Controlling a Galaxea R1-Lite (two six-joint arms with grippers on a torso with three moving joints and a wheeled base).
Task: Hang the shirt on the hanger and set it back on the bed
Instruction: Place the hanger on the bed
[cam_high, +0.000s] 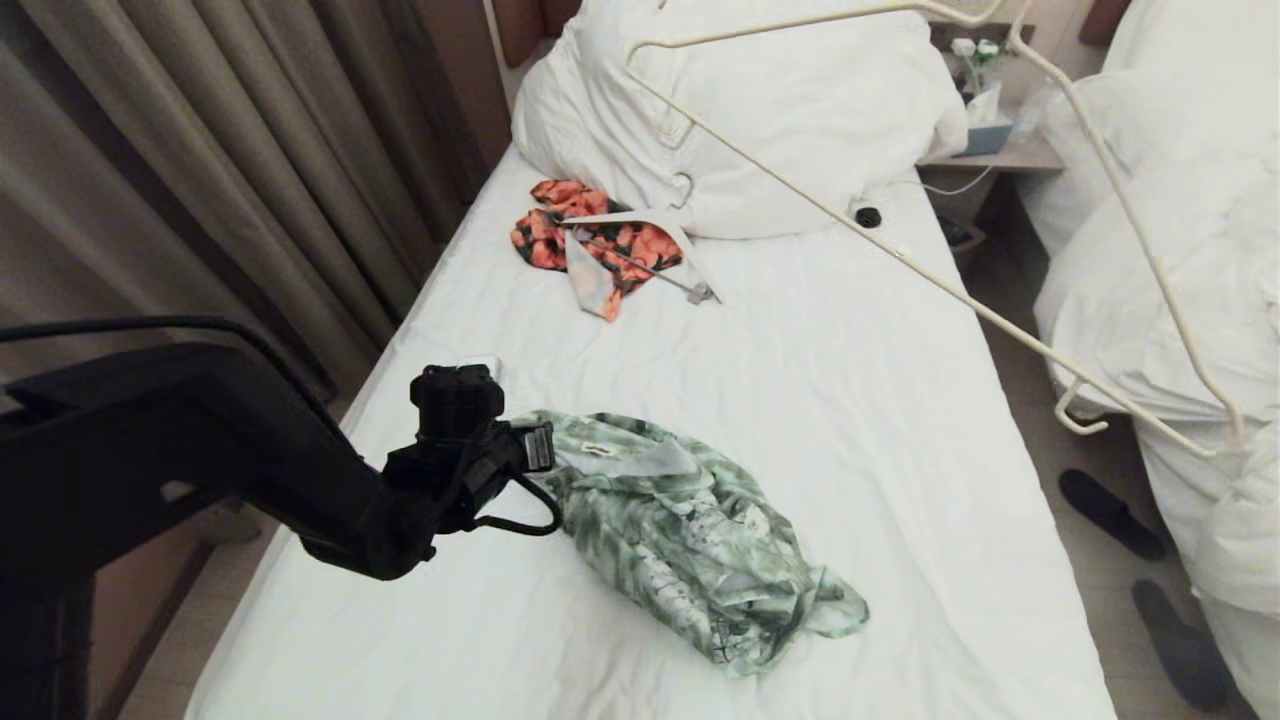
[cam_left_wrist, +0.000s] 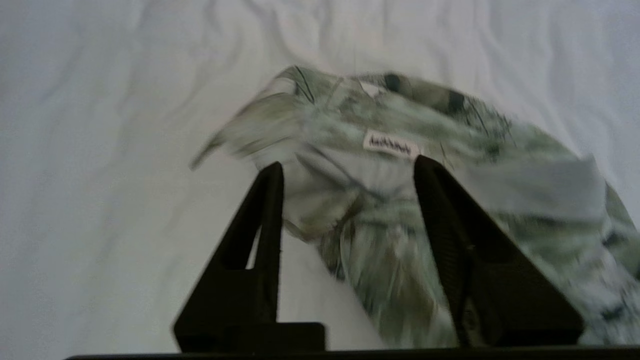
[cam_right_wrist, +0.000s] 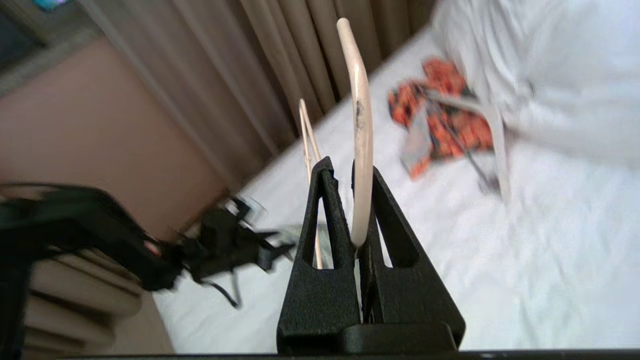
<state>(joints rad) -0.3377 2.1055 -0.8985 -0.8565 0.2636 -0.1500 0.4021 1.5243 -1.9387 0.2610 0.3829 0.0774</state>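
Where curtains (cam_high: 200, 150) hang, bed (cam_high: 900, 400) bears crumpled shirt (cam_high: 690, 540).

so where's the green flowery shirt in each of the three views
Head view: the shirt lies crumpled on the bed, low centre, at the left gripper.
Left wrist view: it fills the centre and right, collar label up, between the open fingers.
Right wrist view: only a faint sliver may show behind the fingers; too hidden to tell.
Shared landmark: the white sheet, in all three.
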